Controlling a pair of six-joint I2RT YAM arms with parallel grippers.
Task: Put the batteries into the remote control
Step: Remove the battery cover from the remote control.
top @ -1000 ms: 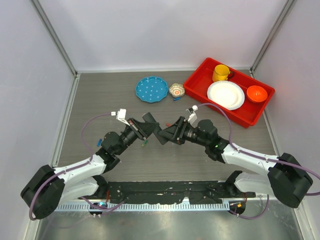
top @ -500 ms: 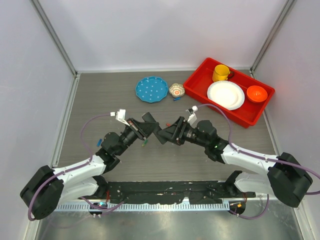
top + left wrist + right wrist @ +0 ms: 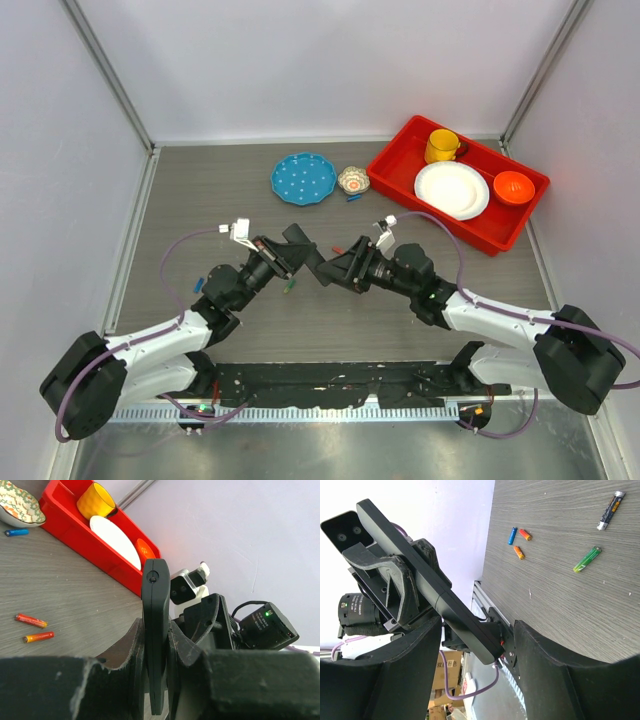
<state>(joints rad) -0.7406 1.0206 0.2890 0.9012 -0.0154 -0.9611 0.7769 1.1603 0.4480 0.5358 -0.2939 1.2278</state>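
Grey desk (image 3: 200, 200) carries several batteries (image 3: 587, 559); left fingers (image 3: 122, 652) clamped on remote control (image 3: 152, 630); right fingers (image 3: 550, 650) apart around its end.

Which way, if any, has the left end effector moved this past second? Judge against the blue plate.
No visible move. The left end effector, shut on the remote control, keeps the same spot below the blue plate in the top view.

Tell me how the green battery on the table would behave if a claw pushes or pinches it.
The green battery is a thin round cylinder lying on its side on the flat table, so a sideways push would probably roll it. It looks rigid, so it should not bend. Its smooth, narrow body may slip from an off-centre pinch.
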